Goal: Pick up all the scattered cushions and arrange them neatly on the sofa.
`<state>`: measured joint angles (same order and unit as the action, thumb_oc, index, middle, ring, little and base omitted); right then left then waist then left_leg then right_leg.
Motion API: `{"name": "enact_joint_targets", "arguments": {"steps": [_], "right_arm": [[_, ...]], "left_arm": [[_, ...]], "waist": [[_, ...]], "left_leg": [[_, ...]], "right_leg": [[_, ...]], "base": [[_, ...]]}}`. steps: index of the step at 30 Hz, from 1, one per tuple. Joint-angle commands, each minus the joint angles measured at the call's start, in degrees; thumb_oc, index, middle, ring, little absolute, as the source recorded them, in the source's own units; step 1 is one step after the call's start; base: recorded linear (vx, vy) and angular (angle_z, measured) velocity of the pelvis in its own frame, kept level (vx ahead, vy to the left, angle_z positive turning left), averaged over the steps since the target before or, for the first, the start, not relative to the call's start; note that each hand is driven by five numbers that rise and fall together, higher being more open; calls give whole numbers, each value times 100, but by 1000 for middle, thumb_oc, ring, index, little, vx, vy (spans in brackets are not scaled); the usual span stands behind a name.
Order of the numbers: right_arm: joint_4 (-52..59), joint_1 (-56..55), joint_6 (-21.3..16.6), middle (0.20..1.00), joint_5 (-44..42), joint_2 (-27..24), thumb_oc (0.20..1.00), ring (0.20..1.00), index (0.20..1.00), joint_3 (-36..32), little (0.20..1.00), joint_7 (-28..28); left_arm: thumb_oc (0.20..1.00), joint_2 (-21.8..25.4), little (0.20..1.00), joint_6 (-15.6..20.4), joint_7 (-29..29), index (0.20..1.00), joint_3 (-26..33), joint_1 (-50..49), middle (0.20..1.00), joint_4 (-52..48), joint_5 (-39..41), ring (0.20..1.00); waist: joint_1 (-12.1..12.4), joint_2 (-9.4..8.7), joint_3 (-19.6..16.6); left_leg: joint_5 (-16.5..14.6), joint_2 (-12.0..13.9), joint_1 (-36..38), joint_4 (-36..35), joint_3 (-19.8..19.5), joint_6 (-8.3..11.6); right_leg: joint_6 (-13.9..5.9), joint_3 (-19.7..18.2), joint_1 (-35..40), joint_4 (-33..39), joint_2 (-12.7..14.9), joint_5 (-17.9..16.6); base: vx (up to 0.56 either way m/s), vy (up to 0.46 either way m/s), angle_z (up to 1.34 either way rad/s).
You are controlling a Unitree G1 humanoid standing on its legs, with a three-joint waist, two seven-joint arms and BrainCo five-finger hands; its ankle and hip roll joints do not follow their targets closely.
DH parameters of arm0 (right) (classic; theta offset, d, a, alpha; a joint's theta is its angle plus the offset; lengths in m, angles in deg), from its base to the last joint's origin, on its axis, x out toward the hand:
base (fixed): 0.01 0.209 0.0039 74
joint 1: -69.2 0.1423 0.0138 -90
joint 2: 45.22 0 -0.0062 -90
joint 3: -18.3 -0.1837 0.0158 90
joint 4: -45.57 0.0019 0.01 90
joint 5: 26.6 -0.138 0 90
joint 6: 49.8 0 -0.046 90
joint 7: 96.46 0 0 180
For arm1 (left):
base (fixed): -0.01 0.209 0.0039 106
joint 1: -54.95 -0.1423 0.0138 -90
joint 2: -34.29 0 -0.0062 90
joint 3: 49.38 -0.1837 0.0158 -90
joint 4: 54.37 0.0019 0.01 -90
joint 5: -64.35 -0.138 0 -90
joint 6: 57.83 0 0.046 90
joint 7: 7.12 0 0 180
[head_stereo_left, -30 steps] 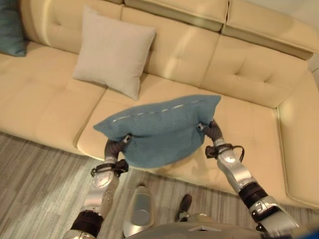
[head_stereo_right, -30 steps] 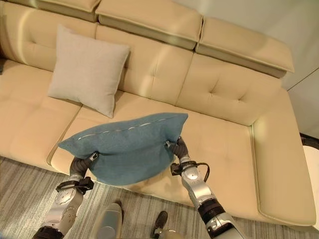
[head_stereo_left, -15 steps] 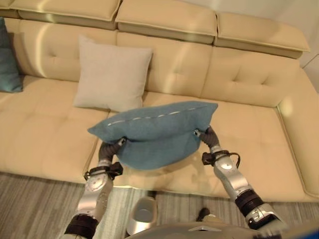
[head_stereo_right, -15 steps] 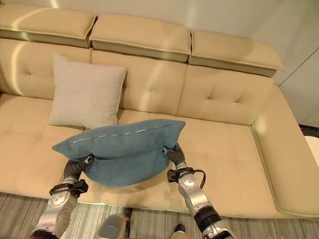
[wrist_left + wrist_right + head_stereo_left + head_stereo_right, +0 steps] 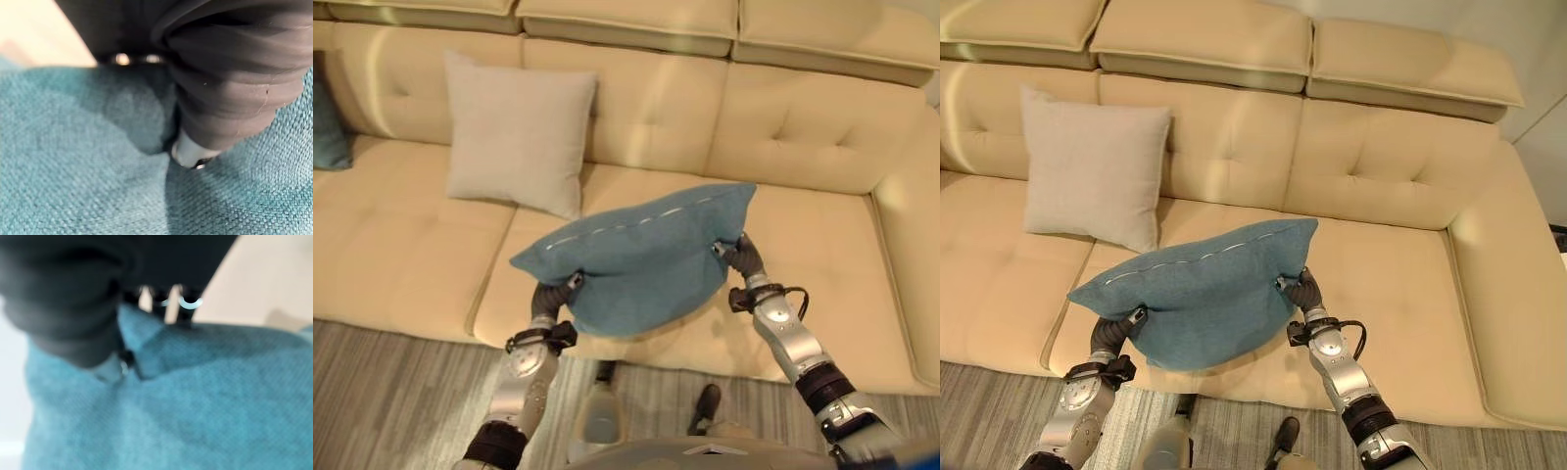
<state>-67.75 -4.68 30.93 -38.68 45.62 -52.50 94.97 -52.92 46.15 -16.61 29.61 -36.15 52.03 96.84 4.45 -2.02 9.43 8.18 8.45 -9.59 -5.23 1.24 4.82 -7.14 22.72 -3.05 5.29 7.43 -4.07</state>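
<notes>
A teal cushion hangs over the front of the sofa's middle seat, held at its two ends. My left hand grips the lower left end. My right hand grips the higher right end. In the left wrist view the thumb presses into the teal cloth. The right wrist view has fingers hooked over the cushion's edge. A pale grey cushion leans upright against the backrest. Another teal cushion stands at the far left.
The cream leather sofa runs across the view, and its right part turns toward me. The seat to the right of the held cushion is bare. Grey striped carpet lies in front of the sofa.
The camera has shifted, so the sofa sits differently in view. Both hands still hold the teal cushion, whose right end is now a little higher than its left.
</notes>
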Motion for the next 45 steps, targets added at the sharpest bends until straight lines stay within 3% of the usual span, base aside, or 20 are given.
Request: {"name": "enact_joint_targets", "arguments": {"steps": [1, 3, 7, 8, 10, 11, 14, 15, 21, 28, 37, 41, 45], "right_arm": [[876, 1060, -577, 200, 255, 379, 200, 200, 200, 46, 200, 300], [885, 1169, -576, 200, 255, 397, 200, 200, 200, 36, 200, 354], [728, 2262, -548, 200, 369, 345, 200, 200, 200, 109, 200, 752], [508, 3062, -518, 200, 403, 212, 200, 200, 200, 161, 200, 977], [446, 3210, -514, 200, 402, 208, 200, 200, 200, 162, 200, 1026], [170, 3750, -498, 200, 423, 120, 200, 200, 200, 180, 200, 1236], [-14, 4115, -466, 200, 499, 27, 200, 200, 200, 221, 200, 1389], [-194, 4528, -410, 200, 593, -90, 200, 200, 200, 260, 200, 1614], [-748, 5527, -377, 200, 738, -528, 200, 200, 200, 411, 200, 2112], [-905, 5851, -333, 200, 775, -874, 200, 200, 200, 447, 200, 2326], [-708, 5613, -107, 200, 968, -1146, 200, 200, 200, 355, 200, 2323], [-779, 5565, -42, 200, 936, -1218, 200, 200, 200, 392, 200, 2253], [-1593, 6058, 85, 200, 639, -1349, 200, 200, 200, 811, 200, 2159]], "left_arm": [[200, 150, 200, 701, -198, 200, -145, 1246, 200, -757, -287, 200], [200, 164, 200, 728, -258, 200, -118, 1354, 200, -765, -295, 200], [200, 649, 200, 885, -725, 200, -84, 2522, 200, -522, -395, 200], [200, 1151, 200, 982, -981, 200, -130, 3393, 200, -246, -374, 200], [200, 1257, 200, 1010, -1024, 200, -147, 3606, 200, -160, -357, 200], [200, 1606, 200, 1058, -1171, 200, -288, 4338, 200, 166, -252, 200], [200, 1854, 200, 1062, -1196, 200, -489, 4865, 200, 522, -194, 200], [200, 2159, 200, 1048, -1207, 200, -792, 5547, 200, 930, -111, 200], [200, 2657, 200, 1101, -1158, 200, -1428, 7096, 200, 1942, 320, 200], [200, 2826, 200, 1137, -1093, 200, -1451, 7388, 200, 2223, 662, 200], [200, 2457, 200, 1219, -1212, 200, -915, 6715, 200, 1654, 864, 200], [200, 2094, 200, 1249, -1357, 200, -647, 6275, 200, 1263, 860, 200], [200, 1986, 200, 1147, -1376, 200, -871, 6519, 200, 1958, 964, 200]], "waist": [[4, -78, -4], [-21, -77, -9], [-131, -77, 79], [-167, -79, 166], [-175, -91, 181], [-207, -94, 226], [-251, -92, 242], [-302, -61, 261], [-394, 0, 274], [-450, 0, 246], [-540, -75, 224], [-434, -156, 280], [-213, -164, 434]], "left_leg": [[-521, 96, 85, 90, -167, 393], [-495, 78, 25, 74, -161, 383], [-428, 43, -289, 53, -112, 372], [-394, 21, -520, 77, -112, 377], [-353, -10, -607, 76, -104, 370], [-313, -31, -791, 76, -86, 385], [-241, -65, -938, 57, -68, 391], [-205, -70, -1062, 25, -38, 416], [-82, -106, -1585, 23, -76, 478], [22, -78, -1926, 23, -59, 538], [58, -5, -2058, 23, -56, 570], [62, 3, -2060, 23, -92, 598], [187, -54, -2387, 23, -236, 646]], "right_leg": [[-411, 107, -301, -99, 214, -59], [-418, 94, -369, -92, 229, -80], [-435, -69, -743, -95, 229, -187], [-449, -167, -978, -86, 208, -272], [-450, -186, -1070, -82, 218, -305], [-469, -236, -1270, -80, 199, -360], [-484, -272, -1420, -73, 221, -406], [-509, -349, -1549, -63, 201, -434], [-596, -369, -2045, -67, 166, -554], [-636, -380, -2372, -59, 130, -608], [-619, -364, -2509, -53, 41, -584], [-593, -297, -2468, -37, 45, -540], [-579, -162, -2697, -81, 77, -568]], "base": [[-29, 37, -2], [-28, 54, -12], [-64, 77, -15], [-76, 54, -19], [-67, 50, -8], [-50, 38, -6], [-1, 27, -6], [40, 17, -1], [25, -5, -3], [28, 9, -7], [24, 0, -8], [-15, -15, 7], [-43, -51, 14]]}}
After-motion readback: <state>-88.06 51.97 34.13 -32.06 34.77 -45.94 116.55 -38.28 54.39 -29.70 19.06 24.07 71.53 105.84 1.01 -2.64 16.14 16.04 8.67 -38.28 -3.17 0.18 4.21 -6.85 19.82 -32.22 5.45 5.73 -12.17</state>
